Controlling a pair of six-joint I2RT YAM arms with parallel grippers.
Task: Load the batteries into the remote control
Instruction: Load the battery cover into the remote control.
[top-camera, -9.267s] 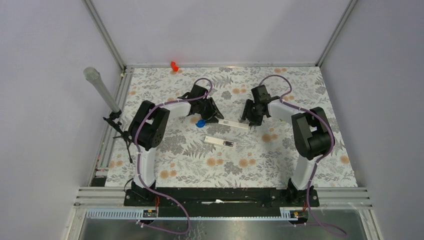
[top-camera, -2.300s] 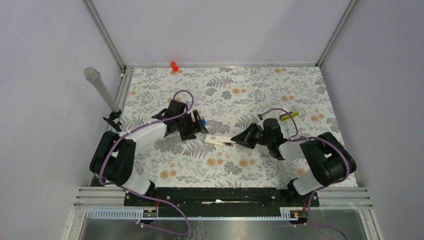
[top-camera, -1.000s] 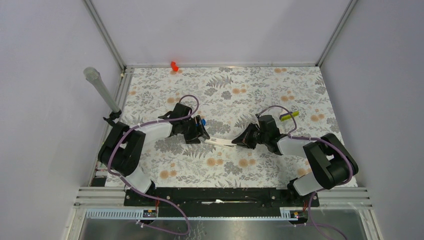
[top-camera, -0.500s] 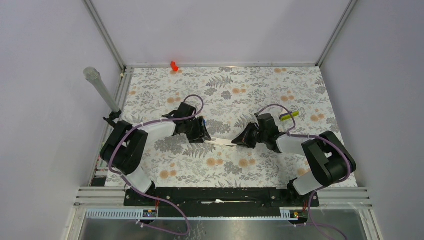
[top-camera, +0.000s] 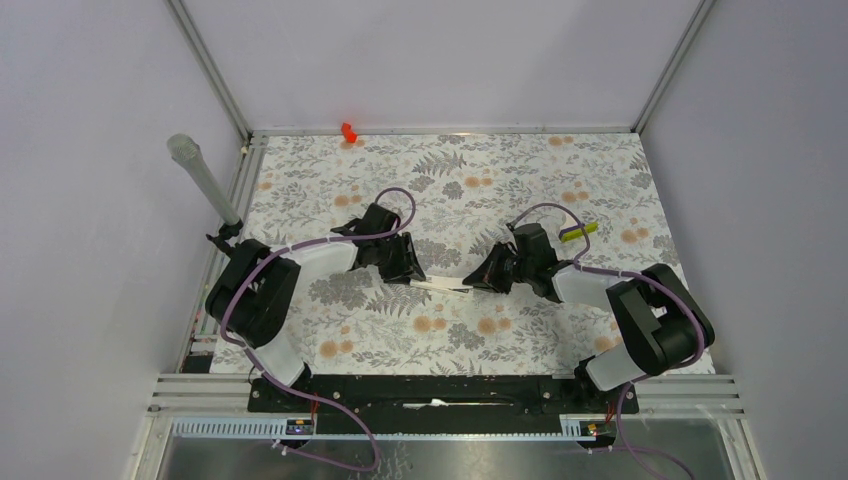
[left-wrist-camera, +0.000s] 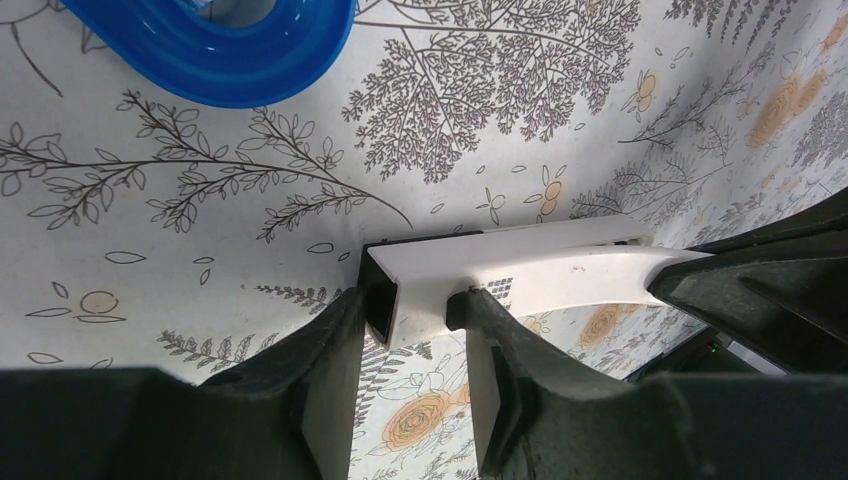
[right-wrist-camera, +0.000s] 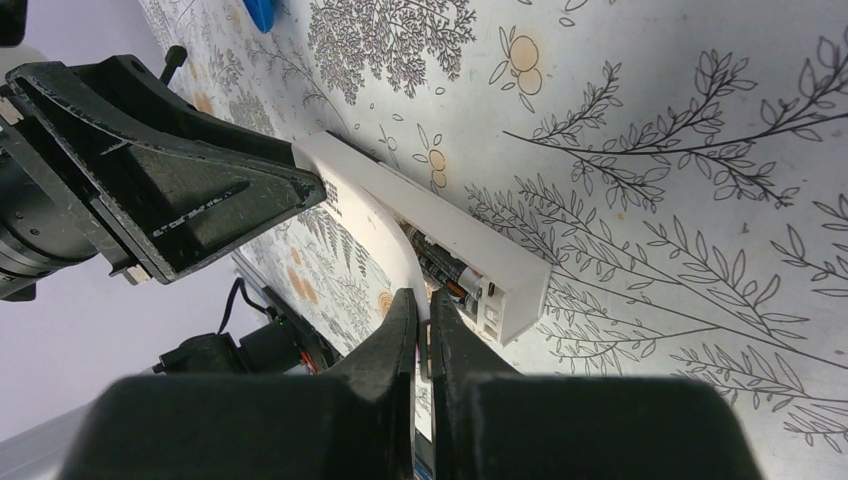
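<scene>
My left gripper (left-wrist-camera: 405, 305) stands narrow, one finger on each side of one end of the remote control (right-wrist-camera: 520, 295), and I cannot tell whether it truly presses. My right gripper (right-wrist-camera: 422, 300) is closed tight on the tip of a thin white cover strip (right-wrist-camera: 385, 240) that bows up alongside the remote control. On the floral table (right-wrist-camera: 650, 150) the remote control lies between my two grippers as a slim white bar, a blue object (left-wrist-camera: 220, 50) near it. Its dark recess at my right gripper's end lies uncovered, with the batteries (right-wrist-camera: 440, 265) lengthwise inside.
</scene>
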